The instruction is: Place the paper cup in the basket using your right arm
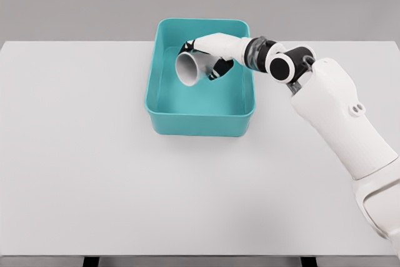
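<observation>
The right hand [209, 54] reaches over the teal basket [200, 123] on the white worktop [94, 173], fingers [219, 70] wrapped around the paper cup [190, 67] (tipped sideways, mouth facing left).

You are looking at a bright, evenly lit render — soft light from overhead with no glare and no blown highlights on the white table [94, 173] or on the arm at the right of the frame. Shadows are faint: a thin dark edge under the teal basket [200, 123] along its near wall, and mild shading inside it beneath the right hand [209, 57]. Everything is sharp from centre to corners — no blur and no bending of the table's straight edges.
</observation>
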{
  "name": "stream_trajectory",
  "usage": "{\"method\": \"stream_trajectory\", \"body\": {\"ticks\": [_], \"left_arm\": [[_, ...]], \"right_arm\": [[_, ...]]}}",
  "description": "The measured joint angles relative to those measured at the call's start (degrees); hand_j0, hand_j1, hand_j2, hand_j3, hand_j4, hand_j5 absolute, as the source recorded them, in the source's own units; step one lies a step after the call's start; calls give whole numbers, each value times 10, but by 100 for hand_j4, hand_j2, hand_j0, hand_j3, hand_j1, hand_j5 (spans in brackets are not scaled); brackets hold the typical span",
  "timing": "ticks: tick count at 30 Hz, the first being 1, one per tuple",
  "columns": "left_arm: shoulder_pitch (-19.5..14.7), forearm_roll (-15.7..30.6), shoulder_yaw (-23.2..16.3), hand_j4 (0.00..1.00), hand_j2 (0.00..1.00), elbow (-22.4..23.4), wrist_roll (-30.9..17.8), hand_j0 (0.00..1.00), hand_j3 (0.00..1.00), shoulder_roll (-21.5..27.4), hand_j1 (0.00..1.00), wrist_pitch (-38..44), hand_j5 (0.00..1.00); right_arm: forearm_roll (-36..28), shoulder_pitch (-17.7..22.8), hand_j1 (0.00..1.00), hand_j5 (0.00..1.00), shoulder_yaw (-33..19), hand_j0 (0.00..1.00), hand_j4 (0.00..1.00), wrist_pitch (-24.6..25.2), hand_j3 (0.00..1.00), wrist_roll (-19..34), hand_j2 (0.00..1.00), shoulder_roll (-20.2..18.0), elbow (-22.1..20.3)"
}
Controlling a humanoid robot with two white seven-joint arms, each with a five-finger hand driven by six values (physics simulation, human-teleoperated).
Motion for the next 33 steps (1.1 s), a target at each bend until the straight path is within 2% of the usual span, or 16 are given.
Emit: {"method": "stream_trajectory", "body": {"ticks": [7, 9, 12, 16, 18, 20, 22, 25, 28, 33], "left_arm": [[0, 0, 0, 100, 100, 0, 0, 100, 100, 0, 100, 0, 100], [0, 0, 0, 100, 100, 0, 0, 100, 100, 0, 100, 0, 100], [0, 0, 0, 100, 100, 0, 0, 100, 100, 0, 100, 0, 100], [0, 0, 0, 100, 100, 0, 0, 100, 100, 0, 100, 0, 100], [0, 0, 0, 100, 100, 0, 0, 100, 100, 0, 100, 0, 100], [0, 0, 0, 100, 100, 0, 0, 100, 100, 0, 100, 0, 100], [0, 0, 0, 100, 100, 0, 0, 100, 100, 0, 100, 0, 100], [0, 0, 0, 100, 100, 0, 0, 100, 100, 0, 100, 0, 100], [0, 0, 0, 100, 100, 0, 0, 100, 100, 0, 100, 0, 100], [0, 0, 0, 100, 100, 0, 0, 100, 100, 0, 100, 0, 100]], "right_arm": [[1, -2, 88, 88, 0, 88, 88, 2, 88, 0, 88, 0, -5], [0, -3, 93, 93, -3, 93, 93, 4, 93, 0, 93, -2, -6], [-5, 12, 96, 96, -38, 96, 96, 12, 96, 0, 96, -7, -26], [-29, 87, 97, 97, -138, 97, 97, 12, 97, 0, 97, -12, -86], [-91, 102, 97, 97, -183, 97, 97, 5, 97, 0, 97, -29, -116], [-165, 140, 97, 97, -221, 97, 97, -3, 97, 0, 97, -55, -145], [-231, 203, 98, 98, -256, 98, 98, -10, 98, 0, 98, -84, -181], [-324, 323, 99, 99, -331, 99, 99, -14, 99, 0, 99, -124, -237], [-380, 385, 100, 100, -388, 100, 100, -15, 100, 0, 100, -158, -292], [-409, 412, 100, 100, -416, 100, 100, -15, 100, 0, 100, -185, -330]]}}
